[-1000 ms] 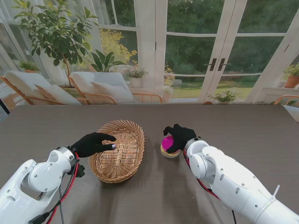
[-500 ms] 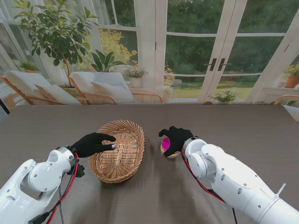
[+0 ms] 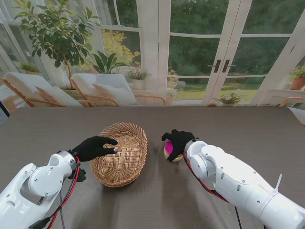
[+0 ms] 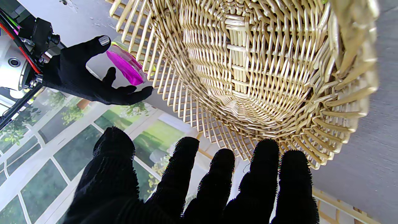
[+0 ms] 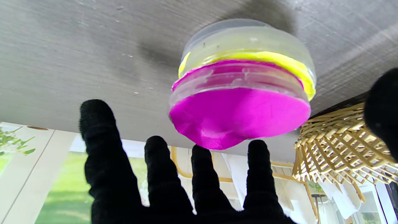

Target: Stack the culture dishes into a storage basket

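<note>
On the dark grey surface (image 3: 57, 129) I see 2 stacked clear culture dishes, magenta over yellow (image 3: 169, 149), just right of the oval wicker basket (image 3: 120, 153). Right hand (image 3: 178, 141) hovers spread above them, holding nothing. Left hand (image 3: 94, 147) rests open-fingered at the basket's left rim.

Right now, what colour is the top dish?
Magenta top dish, on a yellow one; clearest in the right wrist view.

Light: bright daylight from the windows (image 3: 190, 52)
Shadows: soft, on the counter (image 3: 267, 129)
Focus: basket (image 4: 351, 62) rim blurred close up
</note>
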You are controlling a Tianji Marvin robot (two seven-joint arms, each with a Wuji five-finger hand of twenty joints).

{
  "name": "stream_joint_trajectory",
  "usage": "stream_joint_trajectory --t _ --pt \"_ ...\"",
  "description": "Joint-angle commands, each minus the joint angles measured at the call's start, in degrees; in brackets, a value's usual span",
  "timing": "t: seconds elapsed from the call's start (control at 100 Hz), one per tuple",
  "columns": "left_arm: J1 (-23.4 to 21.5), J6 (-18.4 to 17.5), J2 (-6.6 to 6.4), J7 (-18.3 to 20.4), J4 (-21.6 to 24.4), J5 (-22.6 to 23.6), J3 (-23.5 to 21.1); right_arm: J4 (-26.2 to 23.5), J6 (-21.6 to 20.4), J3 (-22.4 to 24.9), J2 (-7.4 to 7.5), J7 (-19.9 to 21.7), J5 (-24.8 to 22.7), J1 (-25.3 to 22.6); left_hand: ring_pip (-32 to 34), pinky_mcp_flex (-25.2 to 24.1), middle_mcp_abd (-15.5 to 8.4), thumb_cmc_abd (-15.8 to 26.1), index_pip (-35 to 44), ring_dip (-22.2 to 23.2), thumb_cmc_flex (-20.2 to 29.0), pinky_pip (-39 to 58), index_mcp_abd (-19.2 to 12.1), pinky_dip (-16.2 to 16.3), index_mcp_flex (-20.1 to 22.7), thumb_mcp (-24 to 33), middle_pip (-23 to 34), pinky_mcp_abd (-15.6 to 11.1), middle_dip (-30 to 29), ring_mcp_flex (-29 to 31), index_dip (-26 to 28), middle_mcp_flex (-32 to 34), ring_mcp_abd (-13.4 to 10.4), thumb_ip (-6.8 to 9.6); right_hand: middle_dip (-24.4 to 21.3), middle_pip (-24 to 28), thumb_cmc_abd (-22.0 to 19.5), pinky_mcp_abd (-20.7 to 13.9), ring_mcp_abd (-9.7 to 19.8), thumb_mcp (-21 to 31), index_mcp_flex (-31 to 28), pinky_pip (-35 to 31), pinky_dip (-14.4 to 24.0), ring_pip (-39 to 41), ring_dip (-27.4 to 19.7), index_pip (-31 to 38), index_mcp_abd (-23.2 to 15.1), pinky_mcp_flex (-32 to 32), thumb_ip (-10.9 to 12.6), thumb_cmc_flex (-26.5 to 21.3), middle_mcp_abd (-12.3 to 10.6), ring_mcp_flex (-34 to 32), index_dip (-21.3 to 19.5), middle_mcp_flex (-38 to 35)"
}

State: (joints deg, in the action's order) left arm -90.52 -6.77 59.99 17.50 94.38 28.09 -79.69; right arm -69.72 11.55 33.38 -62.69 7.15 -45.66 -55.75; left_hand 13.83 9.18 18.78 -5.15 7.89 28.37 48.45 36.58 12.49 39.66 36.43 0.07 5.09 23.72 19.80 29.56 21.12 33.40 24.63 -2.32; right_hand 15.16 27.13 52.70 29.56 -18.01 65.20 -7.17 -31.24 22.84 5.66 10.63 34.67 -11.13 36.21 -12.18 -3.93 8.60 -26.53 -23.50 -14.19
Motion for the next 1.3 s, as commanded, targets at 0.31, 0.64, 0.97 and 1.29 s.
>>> stream_joint_trajectory --t 0.31,0.64,0.97,1.29 --pt "-0.22 0.28 -0.04 1.23 0.2 0.23 -0.11 3.01 -0.55 -2.38 -1.37 -0.77 2.13 0.85 -0.76 -0.54 0.46 2.05 0.32 -0.22 1.66 1.62 0.3 0.73 0.54 -0.91 -0.37 0.69 -0.72 -0.58 0.22 0.23 1.07 1.73 0.16 1.94 3.99 5.42 -2.18 3.04 2.25 -1.61 -1.63 0.81 0.16 1.83 0.56 -23.76 -1.87 2.85 1.02 0.06 -1.85 1.52" --pt "0.14 0.55 -0.09 1.63 -0.08 0.06 0.33 3.33 0.05 -3.28 -1.4 -0.21 2.54 1.03 -0.77 -0.58 0.46 2.1 0.33 -0.23 1.7 1.64 0.37 0.68 0.56 -0.89 -0.38 0.68 -0.72 -0.64 0.22 0.19 1.06 1.73 0.37 2.58 4.64 6.47 -2.42 3.11 2.94 -3.8 -1.76 1.32 0.57 -1.25 1.03 -22.22 -1.89 2.3 1.26 -0.58 -1.54 2.93" --pt "0.21 0.75 -0.1 1.65 -0.14 0.12 0.44 5.45 0.66 -5.03 -2.26 -2.4 2.95 1.6 -0.78 -0.59 0.53 2.07 0.28 -0.23 1.69 1.67 0.35 0.65 0.46 -0.91 -0.4 0.68 -0.74 -0.67 0.21 0.1 1.1 1.73 0.88 4.17 6.45 6.73 -2.42 3.7 2.59 -6.89 -1.83 2.74 1.45 -0.57 0.95 -19.54 -1.73 0.45 1.11 -2.47 -4.27 2.58" --pt "0.46 0.72 -0.15 1.92 -0.37 0.11 0.68 8.62 0.28 -5.93 -3.48 -6.31 3.59 1.8 -0.76 -0.56 0.49 2.08 0.29 -0.23 1.69 1.73 0.24 0.65 0.46 -0.91 -0.38 0.63 -0.72 -0.64 0.21 0.14 1.0 1.73 5.02 10.65 8.26 5.52 -1.32 4.29 2.18 -13.67 -0.45 7.83 5.51 5.49 -1.02 -13.93 -1.15 -2.91 -0.65 -7.24 -7.03 1.75"
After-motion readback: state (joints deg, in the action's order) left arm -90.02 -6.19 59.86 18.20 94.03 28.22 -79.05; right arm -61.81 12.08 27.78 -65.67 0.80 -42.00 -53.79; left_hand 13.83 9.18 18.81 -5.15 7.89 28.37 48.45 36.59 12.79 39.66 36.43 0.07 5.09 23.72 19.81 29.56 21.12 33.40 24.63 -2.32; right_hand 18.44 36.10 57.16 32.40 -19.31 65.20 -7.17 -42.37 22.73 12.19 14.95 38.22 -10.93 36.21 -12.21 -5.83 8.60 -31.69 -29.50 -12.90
